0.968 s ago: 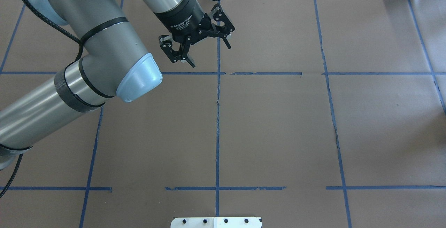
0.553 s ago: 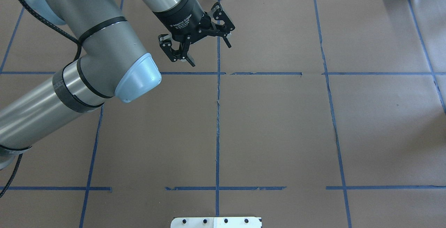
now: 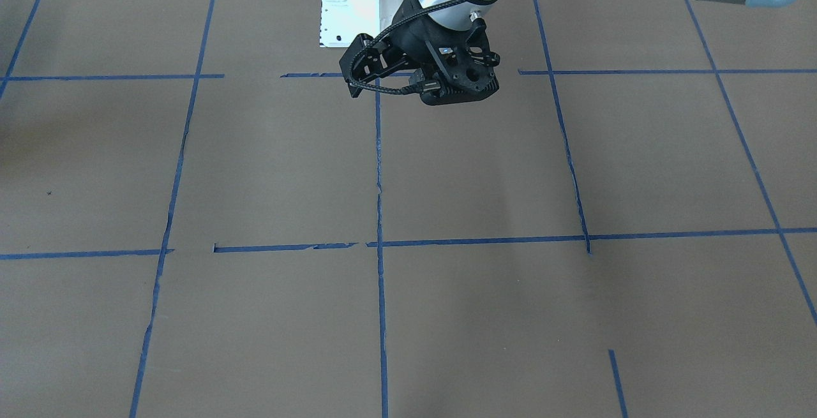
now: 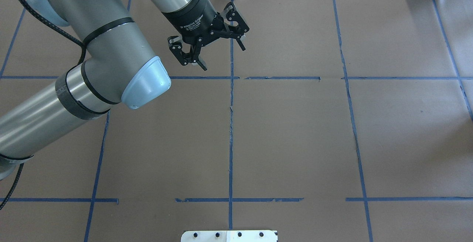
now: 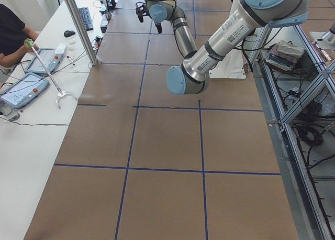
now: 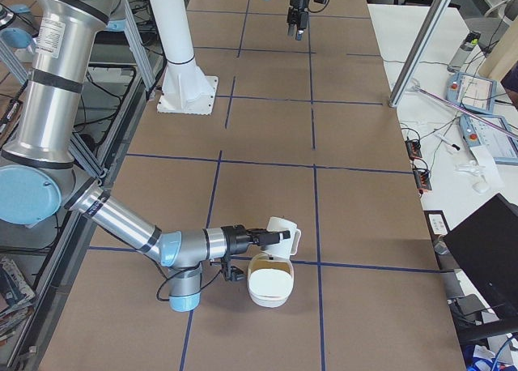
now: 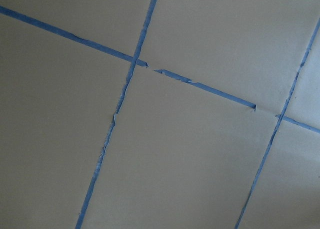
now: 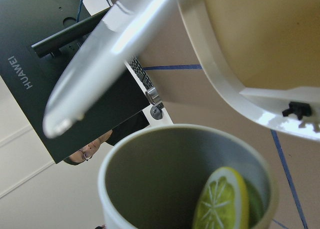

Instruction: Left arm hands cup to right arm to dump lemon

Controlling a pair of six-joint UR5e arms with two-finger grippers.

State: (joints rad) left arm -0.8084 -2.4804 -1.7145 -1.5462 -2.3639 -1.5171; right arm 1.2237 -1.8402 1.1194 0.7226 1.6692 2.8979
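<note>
The cup [image 6: 281, 228], lemon [image 8: 222, 199] inside, hangs tilted beside the bowl [image 6: 267, 296], my right end effector [image 6: 273, 237] clamped on it. I'd tip slowly, mouth over the bowl. My left end effector [image 4: 221, 56], far from the bowl, is apart.

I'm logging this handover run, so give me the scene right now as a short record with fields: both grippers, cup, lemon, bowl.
left gripper: open, empty, above the table
right gripper: at the cup, grip itself not clear
cup: off the table, tipped on its side over the bowl
lemon: slice inside the cup, near its rim
bowl: white, tan inside, on the table below the cup
</note>
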